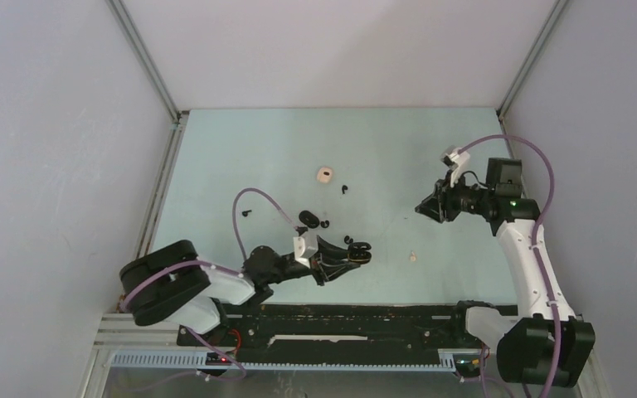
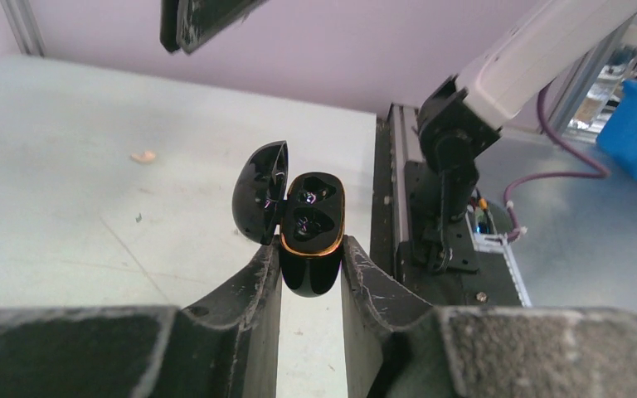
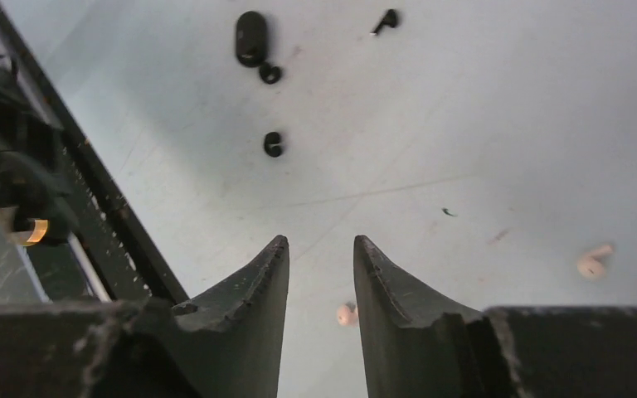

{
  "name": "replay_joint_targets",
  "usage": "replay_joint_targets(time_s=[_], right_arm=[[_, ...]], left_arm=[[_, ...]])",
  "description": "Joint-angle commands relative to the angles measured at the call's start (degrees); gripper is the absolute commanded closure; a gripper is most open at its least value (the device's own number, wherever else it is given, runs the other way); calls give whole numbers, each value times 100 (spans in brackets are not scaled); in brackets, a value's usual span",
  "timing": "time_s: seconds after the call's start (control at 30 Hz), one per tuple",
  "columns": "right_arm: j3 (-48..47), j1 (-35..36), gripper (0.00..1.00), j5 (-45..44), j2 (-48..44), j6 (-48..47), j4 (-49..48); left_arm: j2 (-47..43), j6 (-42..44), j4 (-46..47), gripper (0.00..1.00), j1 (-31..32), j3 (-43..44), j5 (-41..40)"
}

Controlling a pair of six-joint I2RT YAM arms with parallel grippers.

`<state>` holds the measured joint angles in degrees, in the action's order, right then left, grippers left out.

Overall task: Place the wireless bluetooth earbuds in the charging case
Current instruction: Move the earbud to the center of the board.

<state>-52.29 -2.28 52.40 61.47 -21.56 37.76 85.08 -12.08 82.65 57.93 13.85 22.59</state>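
Observation:
My left gripper (image 2: 312,243) (image 1: 342,262) is shut on the base of a glossy black charging case (image 2: 313,217) (image 1: 358,254) with a gold rim. Its lid (image 2: 260,201) is open to the left, and both wells look dark. My right gripper (image 3: 321,240) (image 1: 425,208) is open and empty, raised above the table to the right of the case. Black earbuds lie loose on the table (image 3: 273,144) (image 3: 270,73) (image 3: 386,21) (image 1: 345,190) (image 1: 246,213). A whitish-beige earbud (image 3: 593,262) lies at the right of the right wrist view, and another beige one (image 3: 346,313) shows between my right fingers.
A closed black pebble case (image 1: 308,218) (image 3: 250,38) lies left of centre with a black earbud beside it. A beige case (image 1: 324,175) sits farther back. A beige earbud (image 1: 413,258) (image 2: 143,156) lies near the front. The black rail (image 1: 340,323) runs along the near edge.

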Motion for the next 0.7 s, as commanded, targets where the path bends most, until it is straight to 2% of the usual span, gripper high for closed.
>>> replay_joint_targets(time_s=[0.0, 0.13, 0.2, 0.3, 0.47, 0.67], right_arm=[[25, -399, 63, 47, 37, 120, -372], [27, -400, 58, -317, 226, 347, -482], [26, -367, 60, -721, 335, 488, -578], [-6, -386, 63, -1778, 621, 675, -717], [-495, -697, 64, -2409, 1734, 820, -484], [-1022, -359, 65, -2867, 2758, 574, -65]], left_arm=[[-664, 82, 516, 100, -35, -238, -282], [-651, 192, 515, 100, -132, -317, -245], [-607, 150, 515, 100, -297, -325, -7], [-765, -70, 515, 100, -722, -401, 254], [-1092, -192, 507, 100, -963, -551, 270], [-1016, -351, 514, 100, -963, -511, 415]])
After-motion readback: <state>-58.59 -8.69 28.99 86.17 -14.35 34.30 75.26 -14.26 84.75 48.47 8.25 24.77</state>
